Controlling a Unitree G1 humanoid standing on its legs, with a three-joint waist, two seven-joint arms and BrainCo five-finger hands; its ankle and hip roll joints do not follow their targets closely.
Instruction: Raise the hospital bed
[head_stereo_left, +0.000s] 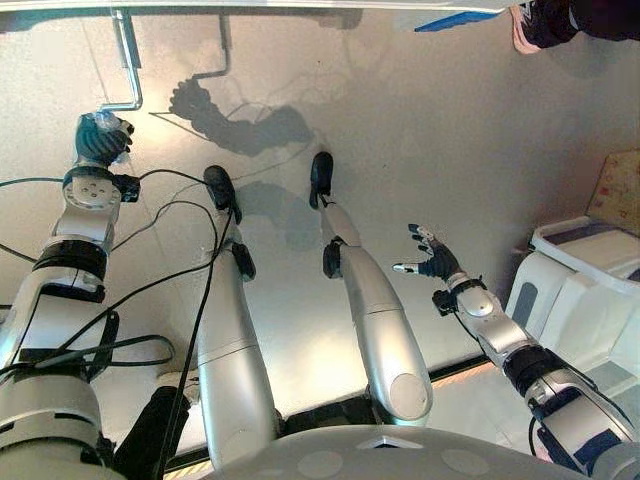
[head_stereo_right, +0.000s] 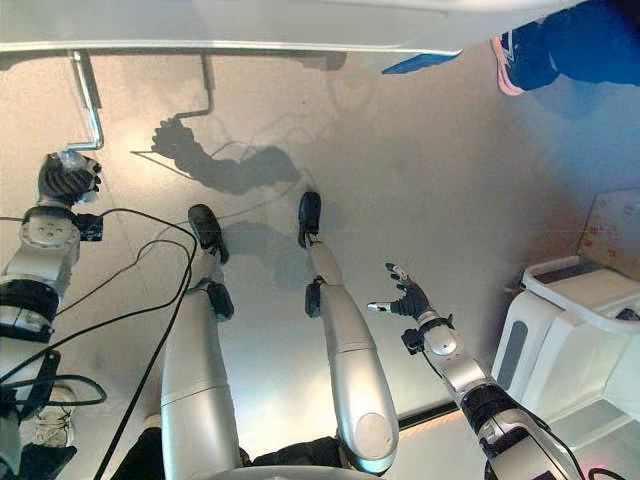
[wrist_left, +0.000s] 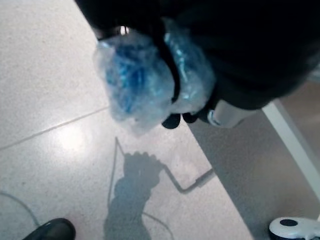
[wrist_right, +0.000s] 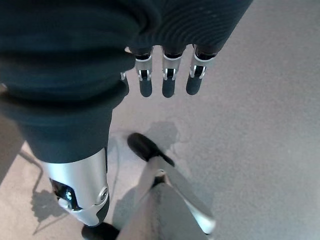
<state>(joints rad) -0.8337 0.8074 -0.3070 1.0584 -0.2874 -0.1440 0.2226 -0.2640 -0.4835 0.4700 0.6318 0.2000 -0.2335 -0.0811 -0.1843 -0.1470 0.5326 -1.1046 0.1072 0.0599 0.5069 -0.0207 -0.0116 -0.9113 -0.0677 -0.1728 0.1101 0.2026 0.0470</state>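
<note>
Crank (head_stereo_left: 128, 60) is the thing to work here: a bent metal rod that hangs from the bed edge (head_stereo_left: 300, 5) down toward the floor, its lower end turning sideways into a grip. The left hand (head_stereo_left: 100, 138) sits right at that lower end, fingers curled round the grip, which is wrapped in crinkled blue plastic (wrist_left: 145, 80); in the left wrist view the wrap bulges out between the dark fingertips, so the hold looks firm and full rather than a pinch. That grasp makes sense for the job, since raising the bed likely means sweeping the grip round in circles, and a full wrap keeps it from slipping out through the turn. The arm reaches well forward and out to its own side to get there.

Right hand (head_stereo_left: 428, 255) hangs well apart from the crank, out over bare floor (head_stereo_left: 420, 140), fingers straight and spread, holding nothing. It seems simply parked clear of the left arm's swing.

A person's shoe (head_stereo_left: 535, 25) shows on the floor beyond the right hand, near the bed edge. A white unit (head_stereo_left: 580, 290) stands just to the outer side of the right arm.

By my reading the crank is gripped and the winding is the step in hand; how far the bed has risen cannot be told.
</note>
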